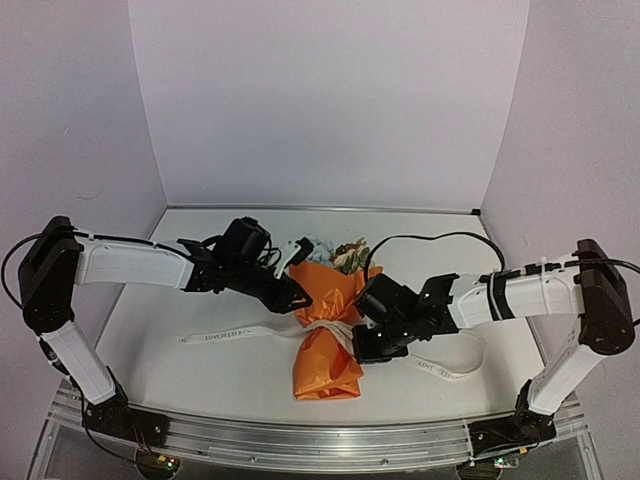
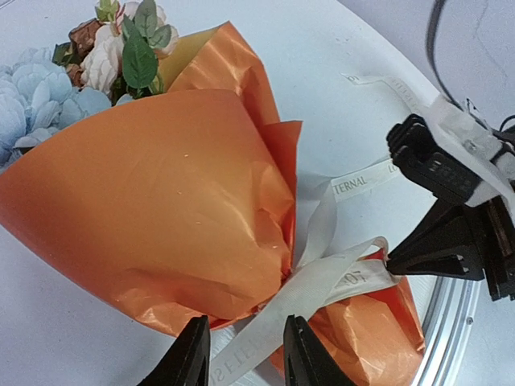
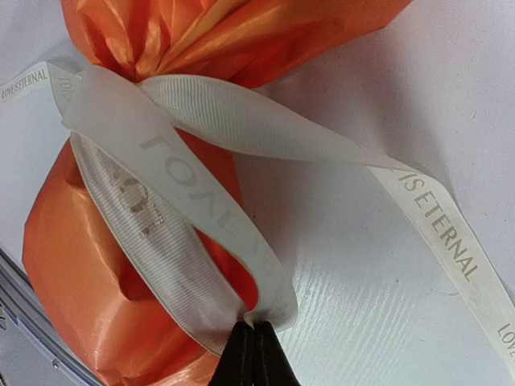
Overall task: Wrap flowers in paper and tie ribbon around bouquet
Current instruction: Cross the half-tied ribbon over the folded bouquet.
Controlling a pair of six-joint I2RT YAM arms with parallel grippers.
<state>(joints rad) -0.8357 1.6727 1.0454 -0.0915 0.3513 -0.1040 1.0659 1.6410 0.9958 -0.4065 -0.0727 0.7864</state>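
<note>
The bouquet (image 1: 325,335) lies in the middle of the table, a cone of orange paper (image 2: 169,201) with the flowers (image 2: 48,88) showing pale blue and cream at its wide far end. A white lettered ribbon (image 3: 201,121) crosses the pinched neck of the cone. My right gripper (image 3: 253,331) is shut on a folded loop of that ribbon just right of the neck. Over the cone's left side hangs my left gripper (image 2: 245,354), its fingers (image 2: 189,358) apart. A ribbon strand (image 2: 322,285) runs between them, and no contact with either finger shows.
One ribbon tail (image 1: 225,336) trails left across the white table (image 1: 200,380) and another (image 1: 450,372) curls to the right under the right arm. White walls close in the back and sides. A metal rail (image 1: 300,440) runs along the near edge.
</note>
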